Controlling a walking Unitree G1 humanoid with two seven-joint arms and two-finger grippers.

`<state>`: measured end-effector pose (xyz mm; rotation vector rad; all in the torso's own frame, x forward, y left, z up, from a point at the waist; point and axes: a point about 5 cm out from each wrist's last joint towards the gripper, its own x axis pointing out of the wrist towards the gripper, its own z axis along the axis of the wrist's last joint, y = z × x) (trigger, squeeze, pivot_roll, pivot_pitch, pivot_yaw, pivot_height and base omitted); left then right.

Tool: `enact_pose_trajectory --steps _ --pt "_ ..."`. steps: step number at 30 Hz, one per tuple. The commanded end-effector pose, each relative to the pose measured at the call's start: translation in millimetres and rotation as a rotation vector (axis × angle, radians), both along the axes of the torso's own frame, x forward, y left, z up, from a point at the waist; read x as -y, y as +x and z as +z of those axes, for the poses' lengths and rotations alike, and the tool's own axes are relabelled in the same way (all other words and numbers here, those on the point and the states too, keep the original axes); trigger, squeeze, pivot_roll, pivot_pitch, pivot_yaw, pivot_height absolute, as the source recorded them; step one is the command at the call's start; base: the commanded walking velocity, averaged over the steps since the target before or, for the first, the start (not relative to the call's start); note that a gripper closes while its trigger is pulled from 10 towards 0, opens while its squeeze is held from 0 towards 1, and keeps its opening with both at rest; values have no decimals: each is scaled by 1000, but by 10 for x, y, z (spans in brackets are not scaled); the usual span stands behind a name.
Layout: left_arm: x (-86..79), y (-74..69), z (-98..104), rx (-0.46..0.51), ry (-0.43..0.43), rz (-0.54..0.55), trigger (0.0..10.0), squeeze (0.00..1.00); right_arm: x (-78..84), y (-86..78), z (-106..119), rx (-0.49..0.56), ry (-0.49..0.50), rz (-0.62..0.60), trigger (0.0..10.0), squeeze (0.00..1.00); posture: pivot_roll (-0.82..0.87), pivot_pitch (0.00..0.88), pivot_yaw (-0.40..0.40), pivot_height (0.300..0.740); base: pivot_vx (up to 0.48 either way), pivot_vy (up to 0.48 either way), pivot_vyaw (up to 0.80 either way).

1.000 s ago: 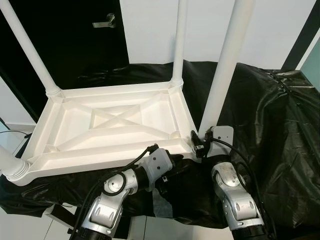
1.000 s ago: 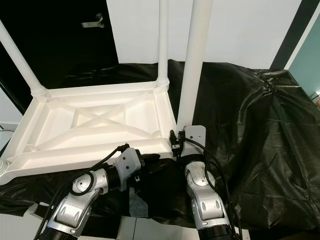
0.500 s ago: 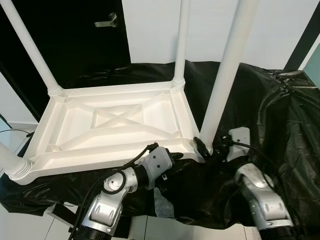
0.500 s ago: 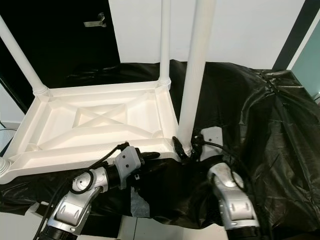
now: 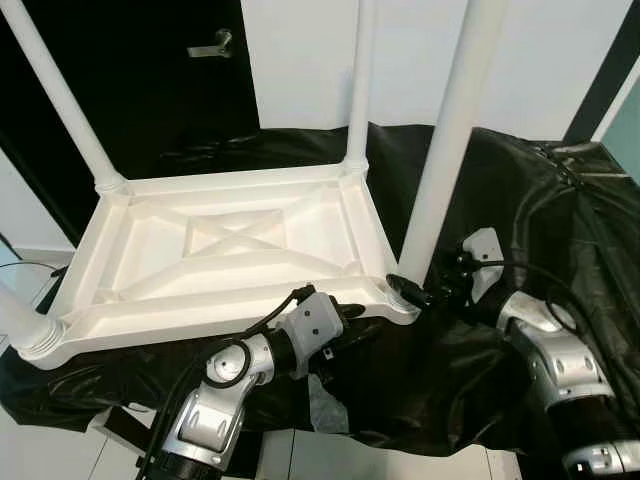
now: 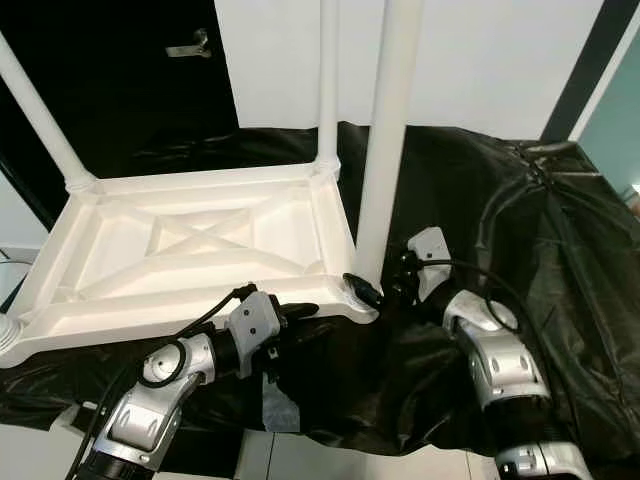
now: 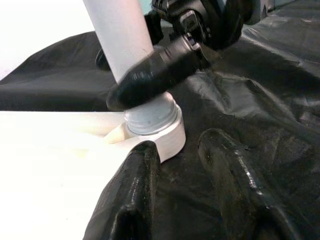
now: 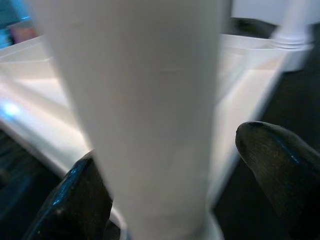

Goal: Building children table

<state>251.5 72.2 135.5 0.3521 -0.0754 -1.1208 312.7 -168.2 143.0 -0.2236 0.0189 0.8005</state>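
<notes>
Upturned table [image 5: 220, 245] lies on a sheet [image 5: 540, 210], right tool [image 5: 408, 291] around its near-right leg [image 5: 445, 150]

White wall [image 5: 560, 50], black door [image 5: 150, 70]

A: What sits on the black plastic sheet [image 6: 520, 230]?

B: A white plastic table top, upside down [image 6: 190, 250], with ribbed underside and white round legs standing up from its corners.

A: And the arms?

B: The right gripper [image 6: 372, 292] has its black fingers around the foot of the near white leg [image 6: 385, 150], at the corner socket. The left gripper [image 6: 300, 311] lies against the top's near edge. A black door with a metal handle [image 6: 187, 45] stands behind.
</notes>
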Motion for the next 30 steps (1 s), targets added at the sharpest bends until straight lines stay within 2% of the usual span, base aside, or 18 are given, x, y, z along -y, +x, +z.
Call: enact_pose_trajectory --steps 1,2,6,7,16,17,18,19,22,25,28,30 --pt "-35 60 1 19 -19 96 10000 0 -24 9 -48 -16 -50 62 10000 0 43 0 -4 740 0 0 0" --pt "-40 64 3 19 -19 99 10000 0 -48 21 -45 -13 -71 101 7686 0 44 0 -5 740 0 0 0" --pt "-43 67 5 20 -19 101 10000 0 -64 29 -44 -12 -85 125 7686 0 45 0 -5 740 0 0 0" --pt "-41 67 8 20 -19 102 10000 0 -75 41 -39 -12 -95 149 0 0 46 0 -6 740 0 0 0" --pt "-33 54 8 23 -23 110 10000 0 -1 43 -81 -29 -89 170 0 0 49 0 -16 740 0 0 0" --pt "-29 50 7 23 -23 110 10000 0 16 31 -100 -39 -74 153 549 0 48 0 -18 740 0 0 0" --pt "-29 50 7 23 -23 110 10000 0 16 31 -100 -39 -74 153 549 0 48 0 -18 740 0 0 0" --pt "-25 48 5 21 -24 110 10000 0 30 8 -122 -41 -64 100 10000 0 40 0 -14 740 0 0 0" --pt "-22 44 4 20 -25 109 10000 0 42 -10 -143 -36 -70 46 10000 0 38 0 -13 740 0 0 0" --pt "-9 39 0 15 -24 100 10000 0 37 -85 -221 -11 -70 -151 10000 0 21 0 0 740 0 0 0" --pt "-6 40 -10 10 -20 92 10000 0 12 -140 -301 -22 -42 -294 10000 0 13 0 5 740 0 0 0" --pt "-7 37 -12 9 -20 90 10000 0 6 -155 -325 -29 -34 -337 10000 0 11 0 8 740 0 0 0"
